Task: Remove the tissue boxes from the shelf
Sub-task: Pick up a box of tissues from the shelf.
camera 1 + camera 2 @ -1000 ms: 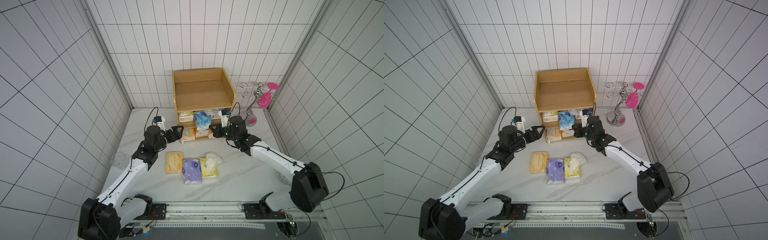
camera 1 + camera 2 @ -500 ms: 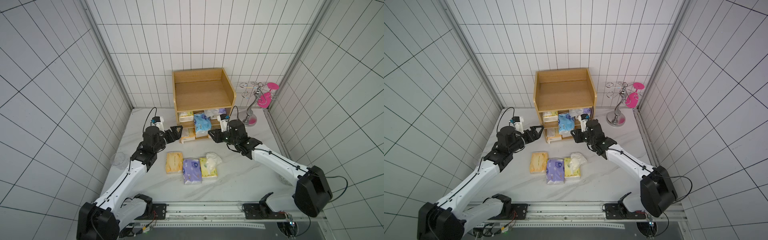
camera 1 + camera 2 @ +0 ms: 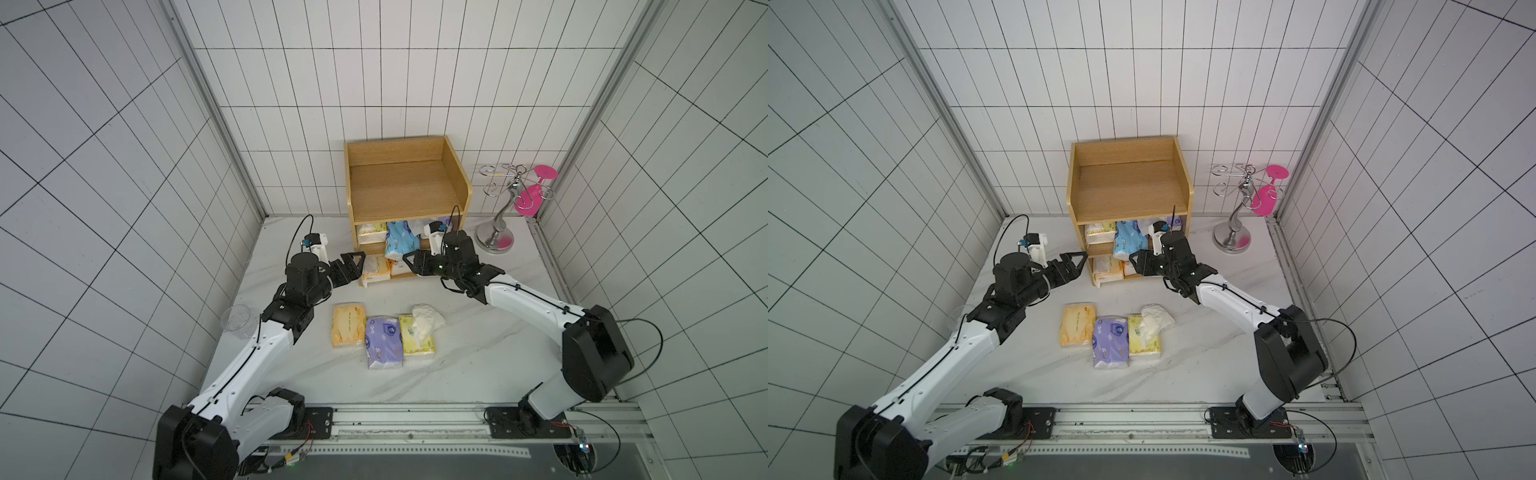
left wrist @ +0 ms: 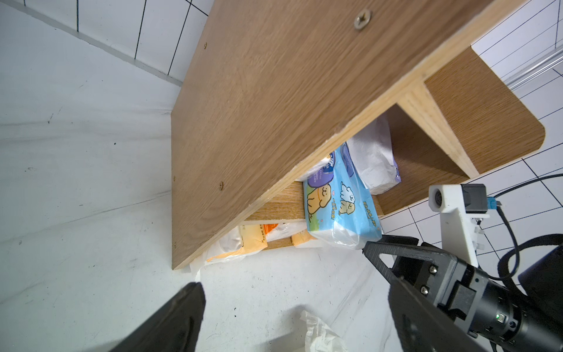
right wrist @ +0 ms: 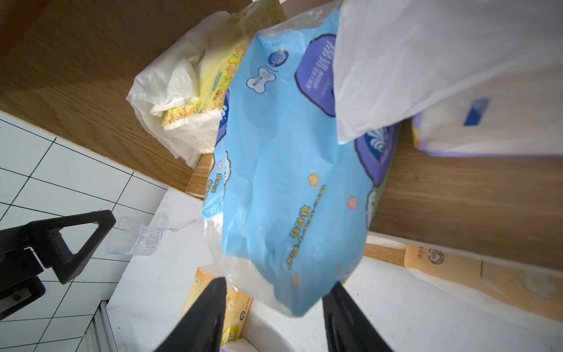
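The light blue tissue pack (image 5: 289, 183) is leaning out of the middle tier of the shelf (image 3: 409, 187). The right pincer (image 5: 277, 282) is straddling its end, jaws spread. Next, it likely needs pinching and drawing the pack out. The left pincer (image 3: 355, 266) is hovering, spread wide.

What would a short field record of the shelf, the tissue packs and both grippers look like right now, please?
shelf: packs in its two lower tiers
light blue pack: hanging out of the middle tier
on table: peach-orange pack, purple pack, yellow pack
left gripper: open, beside bottom tier
right gripper: open, straddling light blue pack's end
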